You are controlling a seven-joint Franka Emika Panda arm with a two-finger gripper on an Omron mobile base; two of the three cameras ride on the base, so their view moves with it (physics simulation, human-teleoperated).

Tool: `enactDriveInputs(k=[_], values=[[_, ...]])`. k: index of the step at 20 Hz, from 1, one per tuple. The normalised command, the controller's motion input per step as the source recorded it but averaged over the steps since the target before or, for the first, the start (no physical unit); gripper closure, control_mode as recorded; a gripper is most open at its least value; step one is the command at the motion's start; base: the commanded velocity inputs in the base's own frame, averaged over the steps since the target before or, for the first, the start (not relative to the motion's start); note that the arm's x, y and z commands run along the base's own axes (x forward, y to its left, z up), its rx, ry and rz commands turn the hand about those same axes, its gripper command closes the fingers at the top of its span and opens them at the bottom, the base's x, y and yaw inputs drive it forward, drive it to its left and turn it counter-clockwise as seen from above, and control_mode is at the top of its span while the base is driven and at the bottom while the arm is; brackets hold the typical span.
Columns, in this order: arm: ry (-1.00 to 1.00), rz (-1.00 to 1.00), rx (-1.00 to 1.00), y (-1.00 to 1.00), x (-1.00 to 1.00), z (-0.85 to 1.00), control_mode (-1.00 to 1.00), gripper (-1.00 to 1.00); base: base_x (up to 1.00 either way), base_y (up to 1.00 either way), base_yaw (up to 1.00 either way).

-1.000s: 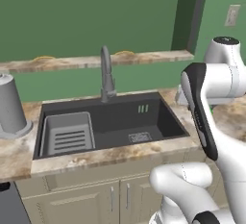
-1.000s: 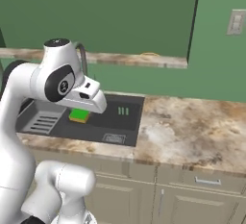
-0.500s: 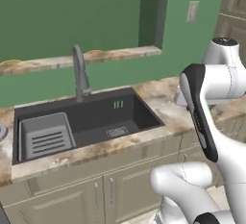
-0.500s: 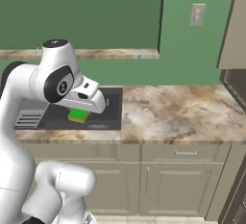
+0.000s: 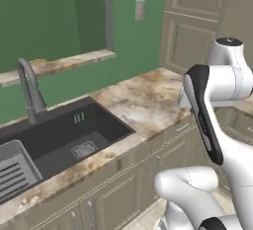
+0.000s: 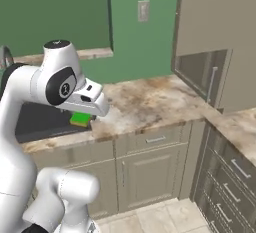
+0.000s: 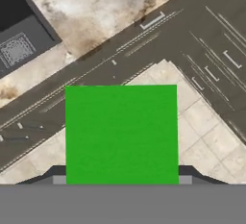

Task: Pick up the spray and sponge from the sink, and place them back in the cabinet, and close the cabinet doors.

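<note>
My gripper (image 7: 121, 176) is shut on the sponge (image 7: 121, 134), whose flat green face stands between the two finger tips. In the right base view the sponge (image 6: 80, 119) hangs under the hand, above the counter's front edge by the sink (image 6: 37, 119). The dark-grey sink (image 5: 94, 125) with its curved faucet (image 5: 29, 88) lies at the left; one corner of the sink (image 7: 21, 35) sits top left in the hand view. The beige cabinet (image 6: 215, 17) rises at the upper right, and a door panel with a slim vertical handle (image 6: 212, 84) sits below it. The spray is out of view.
A marble counter (image 6: 150, 102) runs right from the sink to a corner. Drawers with horizontal handles (image 6: 235, 169) line the right side. Tall panelled doors (image 5: 197, 21) stand behind the arm. A ribbed tray (image 5: 12, 172) sits in the sink's left part. Tiled floor (image 7: 206, 136) lies below the hand.
The whole picture has shifted: the base has swung right, so the sink slid left and the cabinet and drawers came into view. The sponge stays in the gripper.
</note>
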Motion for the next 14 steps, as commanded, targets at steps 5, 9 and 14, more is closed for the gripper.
enactDriveInputs(k=[5,9,14], values=[[0.00,0.00,0.00,0.00,0.00,0.00,1.00,1.00,-0.20,0.00,-0.56],[0.00,0.00,0.00,0.00,0.00,0.00,1.00,1.00,-0.21,0.00,-0.57],[0.00,0.00,0.00,0.00,0.00,0.00,1.00,1.00,-0.18,0.00,-0.58]])
